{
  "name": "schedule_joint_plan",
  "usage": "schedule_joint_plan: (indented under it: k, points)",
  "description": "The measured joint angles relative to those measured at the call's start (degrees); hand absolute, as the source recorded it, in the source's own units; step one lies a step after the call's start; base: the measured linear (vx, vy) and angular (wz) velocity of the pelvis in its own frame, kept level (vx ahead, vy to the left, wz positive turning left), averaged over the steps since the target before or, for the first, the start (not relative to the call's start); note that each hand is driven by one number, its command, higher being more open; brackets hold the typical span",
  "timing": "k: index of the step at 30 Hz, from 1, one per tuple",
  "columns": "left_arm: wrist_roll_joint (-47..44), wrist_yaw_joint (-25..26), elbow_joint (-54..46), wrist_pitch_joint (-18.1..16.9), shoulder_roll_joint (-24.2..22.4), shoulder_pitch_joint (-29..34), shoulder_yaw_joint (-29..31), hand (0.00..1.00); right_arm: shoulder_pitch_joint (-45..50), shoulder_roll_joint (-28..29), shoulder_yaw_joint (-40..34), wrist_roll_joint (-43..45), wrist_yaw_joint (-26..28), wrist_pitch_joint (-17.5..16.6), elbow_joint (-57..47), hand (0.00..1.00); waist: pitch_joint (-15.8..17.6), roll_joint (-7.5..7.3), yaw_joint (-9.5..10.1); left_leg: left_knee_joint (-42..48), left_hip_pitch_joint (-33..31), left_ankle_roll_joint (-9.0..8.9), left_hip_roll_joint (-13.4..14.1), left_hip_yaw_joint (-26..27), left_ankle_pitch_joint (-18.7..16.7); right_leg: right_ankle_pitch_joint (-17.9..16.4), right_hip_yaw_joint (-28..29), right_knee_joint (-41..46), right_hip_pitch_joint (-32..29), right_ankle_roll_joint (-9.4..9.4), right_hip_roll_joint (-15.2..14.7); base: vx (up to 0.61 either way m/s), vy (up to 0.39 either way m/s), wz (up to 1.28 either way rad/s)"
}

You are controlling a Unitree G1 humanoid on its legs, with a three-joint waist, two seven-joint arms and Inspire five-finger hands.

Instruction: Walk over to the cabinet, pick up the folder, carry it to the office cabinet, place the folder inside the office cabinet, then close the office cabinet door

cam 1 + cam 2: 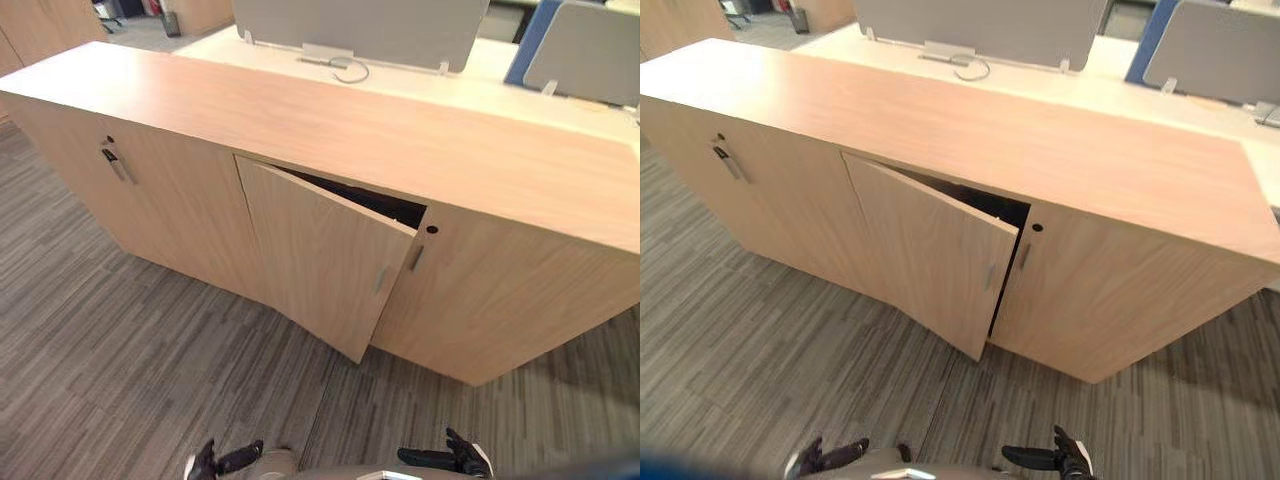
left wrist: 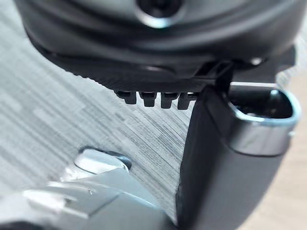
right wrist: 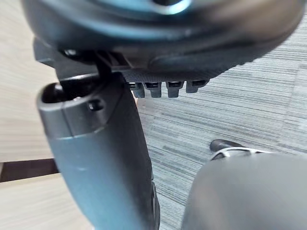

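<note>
A long, low, light-wood office cabinet [image 1: 420, 150] stands across the carpet in front of me. Its middle door [image 1: 320, 265] hangs ajar, swung out toward me, with a slim metal handle [image 1: 380, 280] near its free edge. Behind the door's top edge is a dark gap [image 1: 375, 200], and what lies inside is hidden. My left hand [image 1: 215, 460] and right hand [image 1: 455, 458] hang low at the near edge, well short of the cabinet. Both are open with relaxed fingers and hold nothing. In the wrist views, the left thumb [image 2: 220, 163] and right thumb [image 3: 96, 158] stand straight over the carpet.
The cabinet's left door [image 1: 150, 190] and right door [image 1: 500, 290] are closed. Behind the cabinet is a white desk [image 1: 460, 80] with grey partition screens [image 1: 370, 25]. Grey striped carpet [image 1: 120, 350] lies between me and the cabinet.
</note>
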Motion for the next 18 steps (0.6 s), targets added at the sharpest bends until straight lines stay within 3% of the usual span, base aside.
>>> schedule_joint_plan:
  k: [3,7,9,11,18]
  points:
    - [-0.8,-0.4,0.0,0.0,0.4,2.0,0.4,1.0,-0.4,0.9,-0.1,2.4,0.0,-0.1,0.6,1.0,-2.5,-1.22,0.1,-6.8,3.6,0.85,-1.4,2.1,2.4,0.2,1.2,-1.2,0.0,0.51,-1.0,0.16,0.047,-0.22]
    - [-2.2,-2.8,0.0,0.0,0.7,1.6,-2.9,1.0,-2.3,2.1,-0.3,4.3,0.0,-0.4,2.8,1.0,-4.2,0.02,0.04,-10.3,5.4,1.3,-2.3,2.6,3.6,0.2,1.7,-1.7,0.1,0.8,-1.5,0.09,0.051,-0.05]
    - [-4.0,-4.3,-0.2,0.0,0.7,0.7,-6.8,1.0,-3.0,2.6,-0.8,4.3,0.4,-0.3,3.8,1.0,-4.5,1.42,-0.01,-10.8,6.1,1.53,-2.6,2.4,3.7,0.2,1.2,-1.8,0.8,0.82,-1.8,0.03,0.042,0.08]
    - [-4.6,-4.6,-1.0,0.0,1.2,0.2,-10.1,1.0,-3.1,2.3,-0.8,4.2,0.4,-0.3,4.0,1.0,-4.7,1.91,-0.01,-11.3,7.0,1.6,-2.7,1.9,3.9,0.2,0.7,-1.7,1.6,0.92,-1.8,0.0,0.027,0.11]
    - [-4.8,-4.7,-2.3,-0.9,1.3,-1.9,-17.2,1.0,-4.5,2.4,-1.0,4.1,-0.1,0.1,5.3,1.0,-4.8,1.92,-1.37,-14.6,8.3,1.61,-2.7,1.7,6.3,0.0,0.7,-0.6,1.0,1.15,-1.9,-0.07,0.013,0.01]
